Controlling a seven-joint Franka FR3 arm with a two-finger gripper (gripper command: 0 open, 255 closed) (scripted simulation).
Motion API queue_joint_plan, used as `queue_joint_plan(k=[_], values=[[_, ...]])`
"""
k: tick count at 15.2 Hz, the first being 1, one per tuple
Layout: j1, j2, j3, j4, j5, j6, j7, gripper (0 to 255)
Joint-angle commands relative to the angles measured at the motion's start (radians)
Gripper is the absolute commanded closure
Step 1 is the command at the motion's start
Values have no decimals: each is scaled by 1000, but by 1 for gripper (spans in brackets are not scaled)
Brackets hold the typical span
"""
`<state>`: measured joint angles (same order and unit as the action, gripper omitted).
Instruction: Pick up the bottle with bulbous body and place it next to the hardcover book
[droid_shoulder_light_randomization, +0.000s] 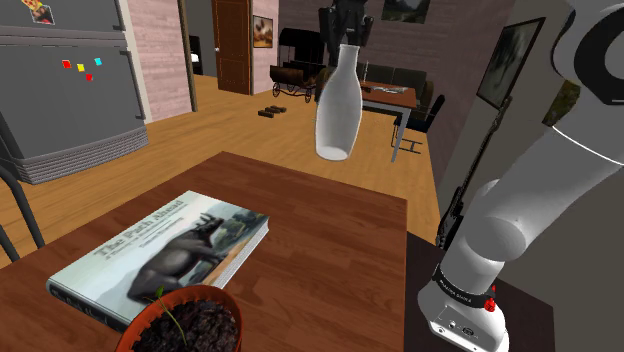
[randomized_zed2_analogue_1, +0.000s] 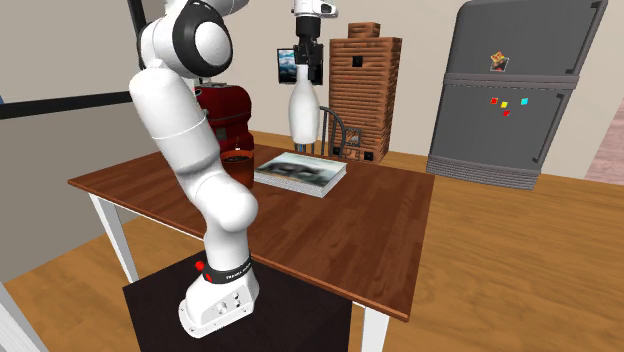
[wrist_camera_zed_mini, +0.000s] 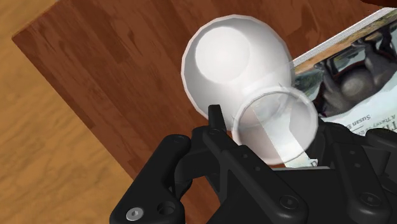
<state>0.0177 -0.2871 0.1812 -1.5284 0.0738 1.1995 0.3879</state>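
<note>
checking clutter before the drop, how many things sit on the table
2: the book lying flat, and a plant pot beside it at the shoulder view's bottom edge. The bottle hangs in the gripper. The arm could hide others.

White bulbous bottle (droid_shoulder_light_randomization: 337, 115), upright, aloft over the table (droid_shoulder_light_randomization: 330, 250); hardcover book (droid_shoulder_light_randomization: 160, 255) flat on it, cover up.

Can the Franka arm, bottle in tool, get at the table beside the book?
Probably yes. The tool holds the white bottle above the table; bare wood lies right of the book in the shoulder view. The plant pot sits at its near end.
</note>
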Motion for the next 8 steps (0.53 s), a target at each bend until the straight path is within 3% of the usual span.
queue_joint_plan(k=[1,5,8], values=[[4,85,20,96,-9,-10,26,255],[25,288,62,325,-49,-39,80,255],[22,251,56,233,-41,16,72,255]])
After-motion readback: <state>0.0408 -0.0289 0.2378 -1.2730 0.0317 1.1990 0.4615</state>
